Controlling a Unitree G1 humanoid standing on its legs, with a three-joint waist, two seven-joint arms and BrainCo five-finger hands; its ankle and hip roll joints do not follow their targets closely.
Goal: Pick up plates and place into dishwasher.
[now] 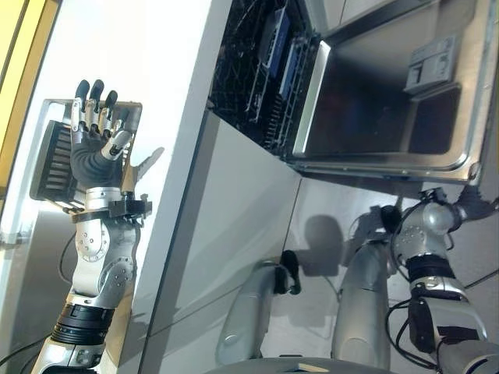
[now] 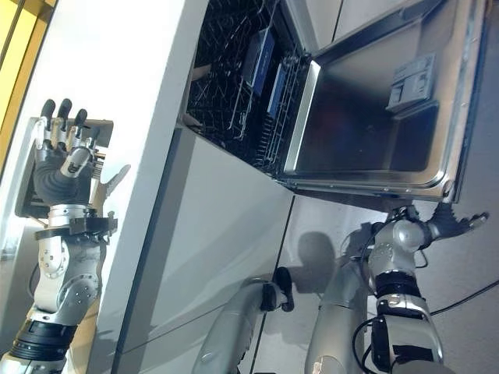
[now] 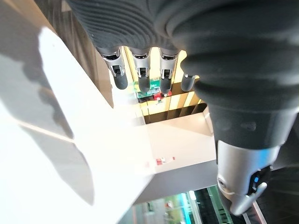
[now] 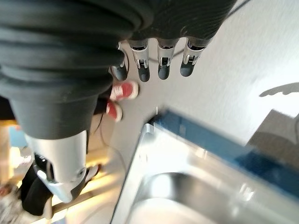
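My left hand point(image 1: 97, 148) is raised over the white countertop point(image 1: 156, 86), palm showing, fingers straight and holding nothing. Just behind it a metal dish rack point(image 1: 54, 160) holds dark slats that may be plates. The dishwasher stands open, its steel door point(image 1: 390, 101) folded down. Its black wire rack point(image 1: 249, 70) carries two blue plates point(image 1: 274, 37) on edge. My right hand point(image 2: 461, 221) reaches out under the door's outer edge. In the right wrist view its fingers point(image 4: 161, 63) are straight and empty above the door's steel rim point(image 4: 154, 158).
The white cabinet front point(image 1: 226, 226) runs below the counter edge. A person in red shoes point(image 4: 122, 91) stands on the grey floor point(image 4: 243, 60) beyond the dishwasher door. The countertop point(image 3: 70, 116) shows bright past the left fingers point(image 3: 142, 70).
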